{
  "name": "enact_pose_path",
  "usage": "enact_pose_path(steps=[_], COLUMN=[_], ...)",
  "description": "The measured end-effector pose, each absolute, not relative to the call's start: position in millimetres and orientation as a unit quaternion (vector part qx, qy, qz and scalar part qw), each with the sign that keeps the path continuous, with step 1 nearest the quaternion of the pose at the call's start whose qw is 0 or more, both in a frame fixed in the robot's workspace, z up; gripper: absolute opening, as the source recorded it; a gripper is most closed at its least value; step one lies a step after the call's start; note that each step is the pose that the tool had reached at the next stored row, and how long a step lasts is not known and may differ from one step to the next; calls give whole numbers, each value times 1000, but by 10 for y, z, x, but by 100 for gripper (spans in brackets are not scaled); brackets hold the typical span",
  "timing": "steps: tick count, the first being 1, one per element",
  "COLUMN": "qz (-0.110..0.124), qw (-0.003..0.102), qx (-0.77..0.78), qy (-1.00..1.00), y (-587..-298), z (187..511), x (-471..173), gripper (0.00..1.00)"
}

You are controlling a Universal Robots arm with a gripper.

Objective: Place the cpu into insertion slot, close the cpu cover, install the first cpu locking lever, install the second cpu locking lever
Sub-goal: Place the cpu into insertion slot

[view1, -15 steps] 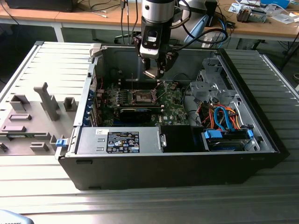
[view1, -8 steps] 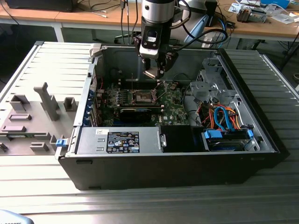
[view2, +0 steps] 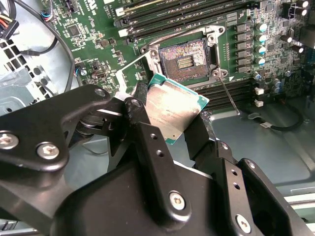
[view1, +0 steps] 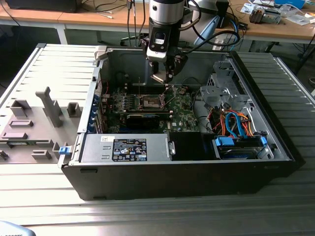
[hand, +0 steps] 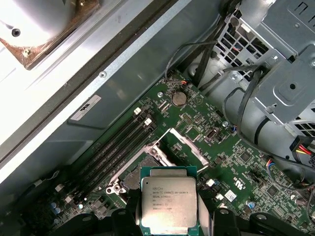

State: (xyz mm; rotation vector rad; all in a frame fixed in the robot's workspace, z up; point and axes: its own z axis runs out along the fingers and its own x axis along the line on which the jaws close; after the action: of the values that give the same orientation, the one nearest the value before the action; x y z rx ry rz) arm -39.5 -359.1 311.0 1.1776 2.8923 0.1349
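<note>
Your gripper [view2: 170, 129] pinches the cpu [hand: 170, 204] by its edges so its underside faces the insertion slot [view2: 184, 60], whose cpu cover [hand: 191, 146] stands open.

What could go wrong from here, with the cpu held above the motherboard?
1. The claw grips the cpu by its edges, and the chip's sides look turned relative to the insertion slot. If it lands askew, the slot's exposed contacts could be damaged.
2. The cpu cover stands raised beside the slot and a locking lever sticks out nearby. The claw or chip could catch on either.
</note>
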Motion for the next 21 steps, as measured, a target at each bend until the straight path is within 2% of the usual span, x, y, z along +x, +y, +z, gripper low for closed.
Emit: enact_pose_path(steps=[21], qz=[43], qw=[9], qx=[400], qy=[916], y=[-3591], z=[3101], x=[-395], gripper=[55])
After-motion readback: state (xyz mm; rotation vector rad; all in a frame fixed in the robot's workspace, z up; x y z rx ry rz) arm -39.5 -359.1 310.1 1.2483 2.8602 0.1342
